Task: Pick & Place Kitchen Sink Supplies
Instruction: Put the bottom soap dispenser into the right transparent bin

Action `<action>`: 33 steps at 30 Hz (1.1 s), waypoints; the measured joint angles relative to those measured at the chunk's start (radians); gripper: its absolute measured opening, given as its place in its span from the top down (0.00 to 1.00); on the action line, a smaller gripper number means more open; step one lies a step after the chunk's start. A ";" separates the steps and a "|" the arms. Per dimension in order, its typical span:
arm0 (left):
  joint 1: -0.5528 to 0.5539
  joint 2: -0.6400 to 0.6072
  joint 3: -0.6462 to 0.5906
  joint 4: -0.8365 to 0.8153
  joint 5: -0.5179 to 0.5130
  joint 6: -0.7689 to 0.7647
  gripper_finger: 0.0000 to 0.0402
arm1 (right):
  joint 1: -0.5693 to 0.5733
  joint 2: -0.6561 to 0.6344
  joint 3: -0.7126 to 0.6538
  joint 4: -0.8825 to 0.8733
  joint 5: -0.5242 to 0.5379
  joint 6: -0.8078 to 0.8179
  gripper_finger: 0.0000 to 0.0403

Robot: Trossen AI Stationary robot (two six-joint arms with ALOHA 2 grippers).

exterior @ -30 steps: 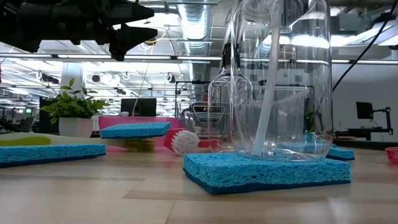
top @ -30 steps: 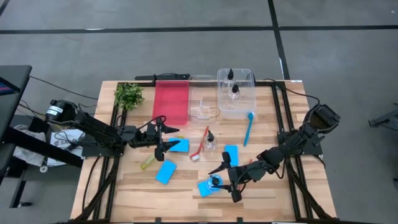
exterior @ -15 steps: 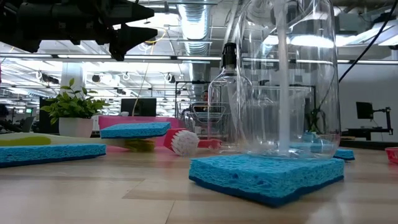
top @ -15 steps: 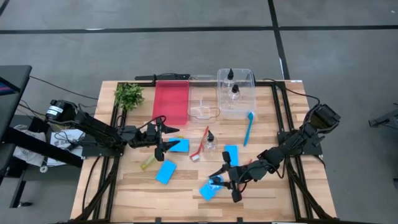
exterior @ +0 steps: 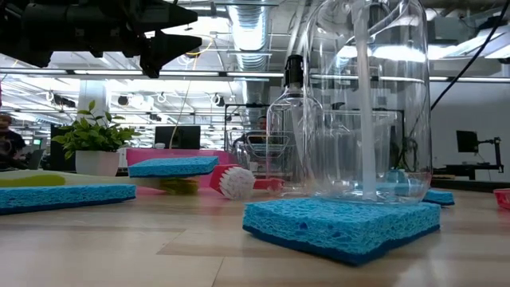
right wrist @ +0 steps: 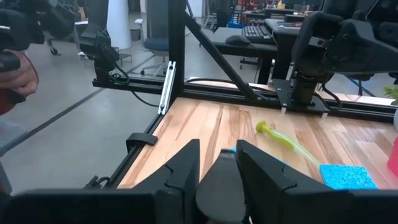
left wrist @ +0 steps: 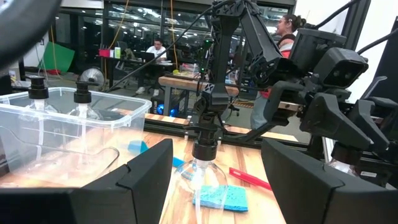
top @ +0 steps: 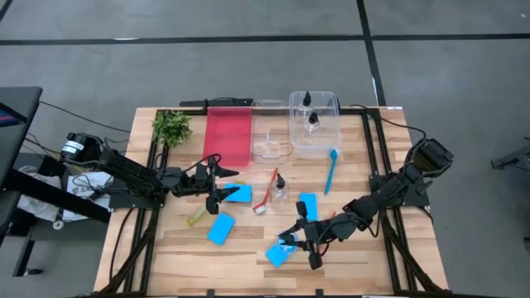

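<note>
A clear bottle with a black cap stands upright on a blue sponge near the table's front, with my right gripper shut on its top. Two more blue sponges lie flat on the wood, and a third rests on the yellow-green brush. A second clear bottle stands by the red brush. The blue brush and the yellow-green brush lie flat. My left gripper hangs open above the table's left middle, touching nothing. My right gripper pinches the bottle's black cap between its two fingers. The fingers come in level from the table's right side. The bottle stays upright, its base resting on the blue sponge.
At the back stand a red tray, a small clear tray and a clear bin holding two bottles. A green plant sprig sits at the far left. Black rails run along both table sides.
My right gripper has shut its fingers on the bottle's cap without moving away. The bottle has shifted a little and the blue sponge under it has turned about on the table. My left arm has kept still.
</note>
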 joint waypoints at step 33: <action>0.000 0.000 0.000 0.000 0.000 0.000 0.38 | 0.001 -0.062 0.000 0.015 0.000 -0.010 0.80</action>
